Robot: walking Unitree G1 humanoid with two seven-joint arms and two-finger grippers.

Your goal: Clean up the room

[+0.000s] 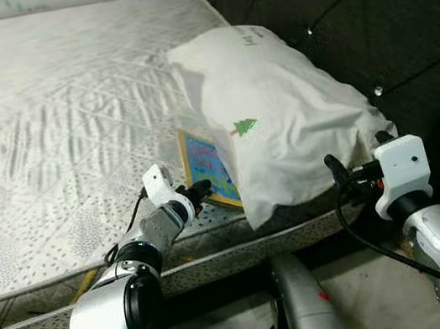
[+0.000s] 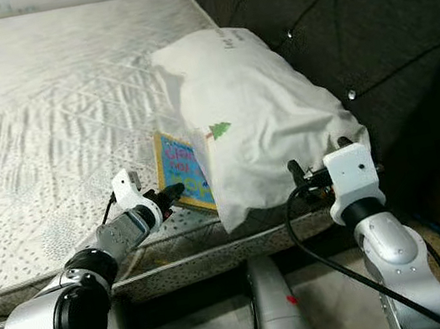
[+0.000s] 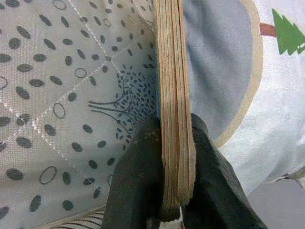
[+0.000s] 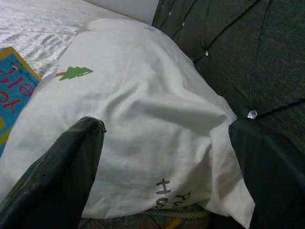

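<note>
Left wrist view: book (image 3: pixel 174 95) clamped between left fingers (image 3: pixel 138 186).

Blue book (image 1: pixel 210 166) tucked under white pillow (image 1: pixel 279 111)

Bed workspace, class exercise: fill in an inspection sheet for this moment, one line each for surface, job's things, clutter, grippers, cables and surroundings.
Surface: bare quilted mattress with a printed leaf and dot pattern, no sheet on it.
Job's things: board book with a blue cover lies near the mattress edge, partly under the white pillow; the pillow rests against the headboard.
Clutter: nothing seen.
Grippers: left gripper is shut on the book's edge; right gripper is open, its fingers either side of the pillow's near end.
Cables: black cable loops from the right wrist down along the arm.
Surroundings: dark tufted headboard with shiny studs; pale floor below the bed.
</note>
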